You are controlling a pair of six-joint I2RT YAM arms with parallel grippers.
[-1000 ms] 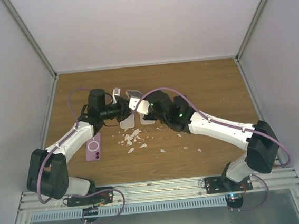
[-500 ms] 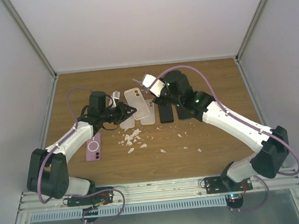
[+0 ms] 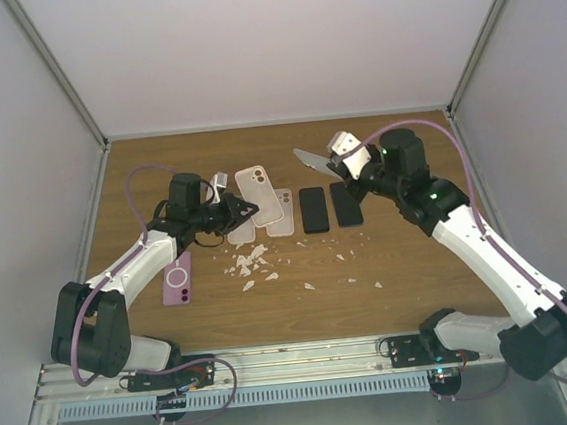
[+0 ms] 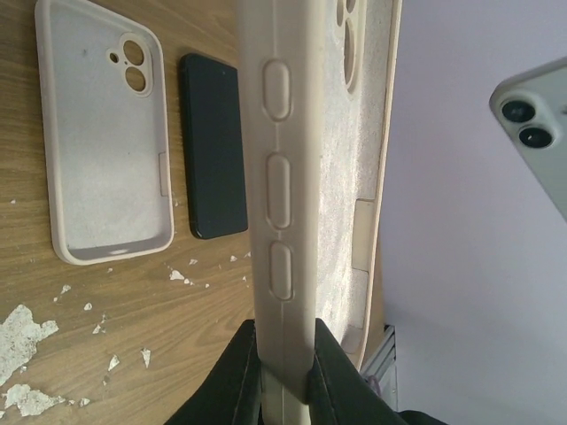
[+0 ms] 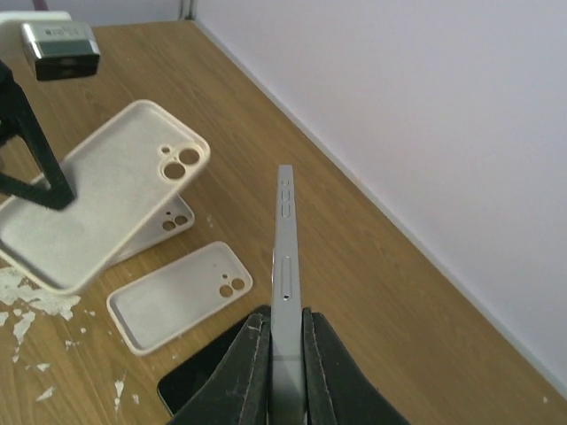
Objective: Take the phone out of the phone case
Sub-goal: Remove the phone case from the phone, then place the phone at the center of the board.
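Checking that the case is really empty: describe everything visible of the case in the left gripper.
The cream case is empty, its pale lining showing. It looks soft and matte, with two round camera holes at one corner and three raised buttons along one side. The left gripper pinches its edge, holding it tilted above other cases lying on the table. Nothing else touches it.

The left gripper (image 3: 243,210) is clamped on the near edge of a beige phone case (image 3: 260,195), lifted off the wooden desk (image 3: 409,261) left of centre. To the right, the right gripper (image 3: 332,165) pinches a phone (image 3: 310,158) raised and tilted, well apart from the case. Below them lie two dark phones (image 3: 313,210) side by side, pale cases (image 3: 280,217), white scraps (image 3: 253,264) nearer, and a pink phone (image 3: 178,280) at near left.
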